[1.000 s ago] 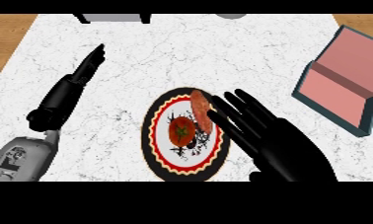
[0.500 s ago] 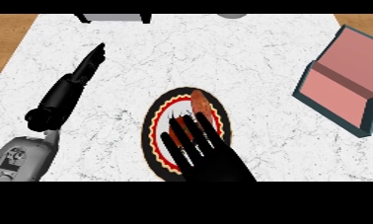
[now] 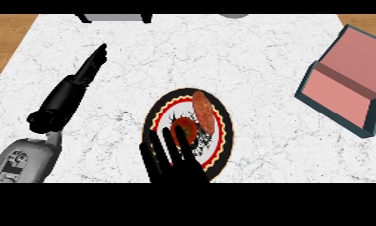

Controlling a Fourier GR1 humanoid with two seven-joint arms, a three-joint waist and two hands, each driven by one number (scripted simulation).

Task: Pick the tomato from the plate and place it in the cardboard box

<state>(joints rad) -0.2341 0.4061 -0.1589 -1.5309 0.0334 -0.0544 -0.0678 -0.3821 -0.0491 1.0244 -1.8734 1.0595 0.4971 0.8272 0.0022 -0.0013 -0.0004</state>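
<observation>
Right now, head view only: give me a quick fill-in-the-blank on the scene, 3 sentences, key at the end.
1. The tomato lies on the ____, under the right hand's fingers.
2. The cardboard box sits at the counter's ____ side.
3. The left hand hovers above the counter with its fingers ____, touching nothing.

Missing words: plate; right; straight

Left hand point(image 3: 70, 93): black, slim tapering fingers, on grey rounded forearm point(image 3: 26, 160) at 8 o'clock. Right hand point(image 3: 175, 163): black, at 6 o'clock.
</observation>
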